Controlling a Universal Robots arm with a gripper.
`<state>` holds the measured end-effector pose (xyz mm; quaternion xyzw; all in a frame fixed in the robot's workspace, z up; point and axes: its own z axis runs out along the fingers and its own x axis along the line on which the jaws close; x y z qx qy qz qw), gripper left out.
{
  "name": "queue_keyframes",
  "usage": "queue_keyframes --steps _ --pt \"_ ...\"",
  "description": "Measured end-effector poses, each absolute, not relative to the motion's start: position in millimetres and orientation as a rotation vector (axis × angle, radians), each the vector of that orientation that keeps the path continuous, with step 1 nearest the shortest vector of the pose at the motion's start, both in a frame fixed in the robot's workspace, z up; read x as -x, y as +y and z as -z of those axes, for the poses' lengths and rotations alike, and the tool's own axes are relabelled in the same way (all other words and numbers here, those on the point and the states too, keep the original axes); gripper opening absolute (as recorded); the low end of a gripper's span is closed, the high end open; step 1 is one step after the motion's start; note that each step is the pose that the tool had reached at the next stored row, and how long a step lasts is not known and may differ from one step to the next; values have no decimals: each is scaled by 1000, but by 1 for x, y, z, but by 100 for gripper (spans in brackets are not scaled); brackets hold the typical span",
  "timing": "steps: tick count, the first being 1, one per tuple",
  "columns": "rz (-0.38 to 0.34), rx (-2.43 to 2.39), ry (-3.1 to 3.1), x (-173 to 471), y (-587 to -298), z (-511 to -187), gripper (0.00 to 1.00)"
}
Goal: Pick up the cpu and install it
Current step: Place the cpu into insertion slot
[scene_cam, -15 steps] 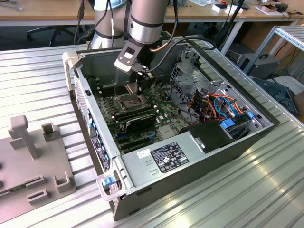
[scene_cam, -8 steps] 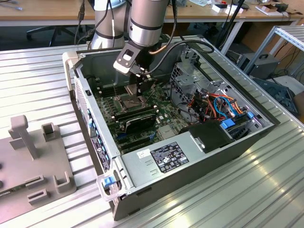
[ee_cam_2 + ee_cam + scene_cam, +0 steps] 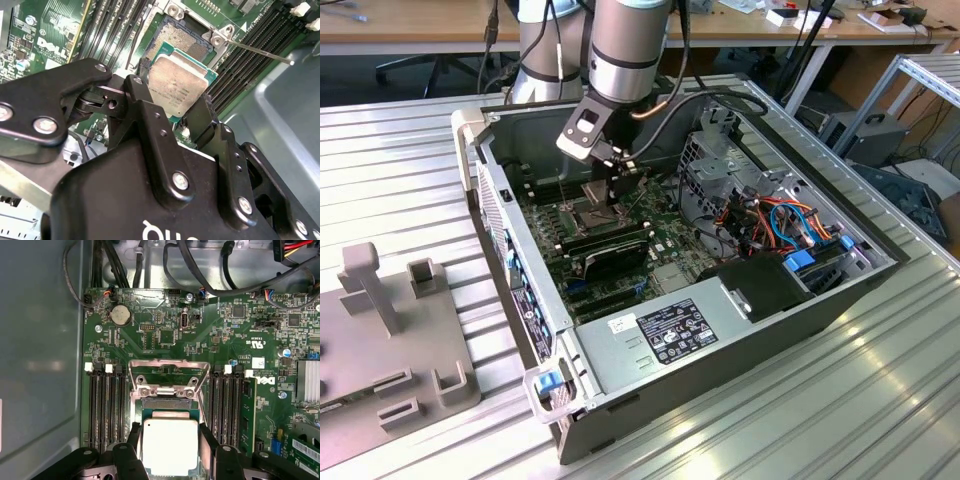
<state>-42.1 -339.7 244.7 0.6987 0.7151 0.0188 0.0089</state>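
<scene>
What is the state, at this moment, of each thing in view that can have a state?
gripper: shut on the cpu.
cpu: held by two opposite edges, over the socket.
socket: uncovered, contacts exposed.
socket frame: swung open.
lever: released, sticking out.
computer case: side open, lying flat.

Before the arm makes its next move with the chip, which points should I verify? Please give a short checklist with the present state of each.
1. The cpu clamped between the fingers of the gripper: ok.
2. The metal frame of the socket swung open: ok.
3. Visible socket contacts free of objects: ok; the part under the cpu: cannot tell.
4. Edges of the cpu parallel to the socket, in the first wrist view: ok.
5. Corner mark matching the socket: cannot tell.
6. The cpu seated in the socket: not ok, it hangs above it.
</scene>
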Motion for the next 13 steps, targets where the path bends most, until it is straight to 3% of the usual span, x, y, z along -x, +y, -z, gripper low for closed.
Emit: queue_keyframes --steps 13 --pt "-59 -2183 2234 43 -340 -241 55"
